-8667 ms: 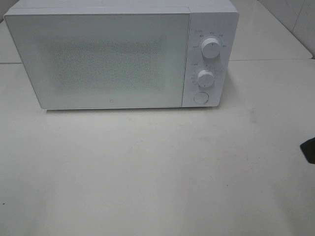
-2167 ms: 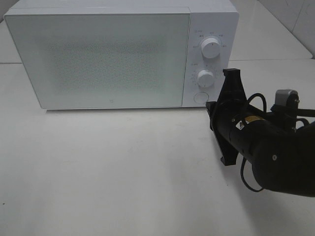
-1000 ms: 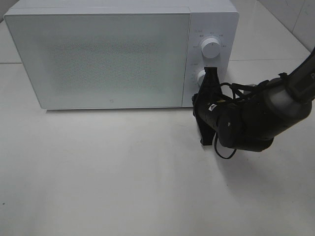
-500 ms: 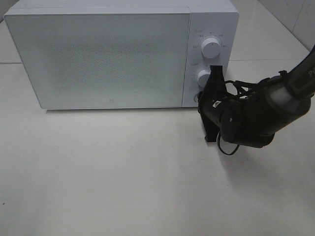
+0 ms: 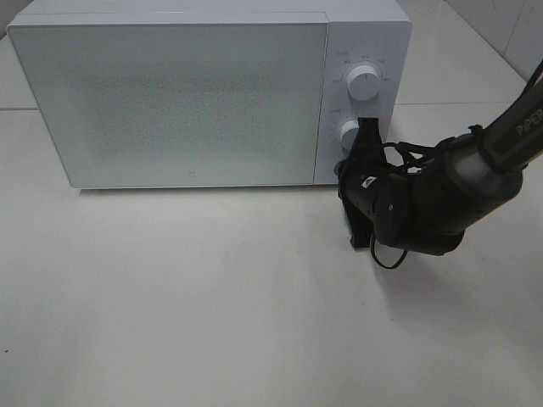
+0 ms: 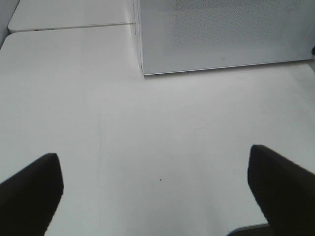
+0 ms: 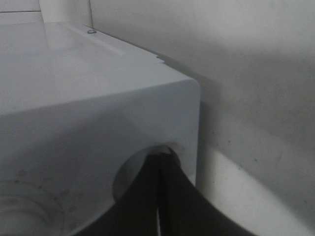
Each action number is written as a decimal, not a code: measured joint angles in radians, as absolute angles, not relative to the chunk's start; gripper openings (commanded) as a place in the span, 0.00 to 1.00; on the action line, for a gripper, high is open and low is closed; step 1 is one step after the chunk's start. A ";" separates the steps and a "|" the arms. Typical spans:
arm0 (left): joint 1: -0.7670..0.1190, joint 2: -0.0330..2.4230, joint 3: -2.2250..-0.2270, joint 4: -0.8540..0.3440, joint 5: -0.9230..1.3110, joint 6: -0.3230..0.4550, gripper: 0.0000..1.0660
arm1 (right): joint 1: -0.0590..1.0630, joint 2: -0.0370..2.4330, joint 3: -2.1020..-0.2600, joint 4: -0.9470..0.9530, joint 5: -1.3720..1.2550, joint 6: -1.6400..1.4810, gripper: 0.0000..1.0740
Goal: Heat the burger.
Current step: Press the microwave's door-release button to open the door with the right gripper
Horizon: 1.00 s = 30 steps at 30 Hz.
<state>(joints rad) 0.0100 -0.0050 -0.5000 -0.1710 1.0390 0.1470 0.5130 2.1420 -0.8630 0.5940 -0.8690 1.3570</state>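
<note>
The burger is out of view. A white microwave (image 5: 187, 93) stands at the back of the table with its door closed. My right gripper (image 5: 348, 174) is shut, and its joined fingertips rest against the round button at the bottom of the control panel. The right wrist view shows the closed tips (image 7: 159, 162) meeting that button (image 7: 129, 178) near the microwave's lower corner (image 7: 74, 98). My left gripper (image 6: 157, 196) is open over bare table with nothing between its fingers, facing the microwave (image 6: 221, 29). The exterior view does not show it.
Two white dials sit on the control panel, the upper (image 5: 363, 83) and the lower (image 5: 349, 131), the lower partly behind my right gripper. The white table (image 5: 212, 297) stretches in front of the microwave. A tiled wall rises at the back right.
My right gripper drew slightly right half a second ago and has since edged back left against the round button. The microwave door stays closed. Jaws unchanged.
</note>
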 measured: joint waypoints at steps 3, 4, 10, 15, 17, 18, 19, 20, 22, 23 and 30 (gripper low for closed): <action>0.010 -0.005 -0.500 -0.171 1.039 0.147 0.90 | 0.513 2.142 -0.863 0.597 -0.903 1.330 0.00; 0.010 -0.005 -0.500 -0.171 1.039 0.147 0.90 | 0.513 2.142 -0.863 0.597 -0.903 1.330 0.00; 0.010 -0.005 -0.500 -0.171 1.039 0.147 0.90 | 0.514 2.156 -0.873 0.604 -0.931 1.313 0.00; 0.010 -0.005 -0.500 -0.171 1.039 0.147 0.90 | 0.523 2.177 -0.916 0.652 -0.894 1.307 0.00; 0.010 -0.005 -0.500 -0.171 1.039 0.147 0.90 | 0.523 2.177 -0.928 0.669 -0.868 1.303 0.00; 0.010 -0.005 -0.500 -0.171 1.039 0.147 0.90 | 0.523 2.177 -0.932 0.676 -0.858 1.296 0.00; 0.010 -0.005 -0.500 -0.171 1.039 0.147 0.90 | 0.523 2.177 -0.932 0.676 -0.858 1.296 0.00; 0.010 -0.005 -0.500 -0.171 1.039 0.147 0.90 | 0.523 2.177 -0.934 0.681 -0.852 1.280 0.00; 0.010 -0.005 -0.500 -0.171 1.039 0.147 0.90 | 0.523 2.177 -0.937 0.686 -0.848 1.278 0.00; 0.010 -0.005 -0.500 -0.171 1.039 0.147 0.90 | 0.523 2.176 -0.941 0.696 -0.836 1.271 0.00; 0.010 -0.005 -0.500 -0.171 1.039 0.147 0.90 | 0.523 2.169 -0.942 0.704 -0.825 1.260 0.00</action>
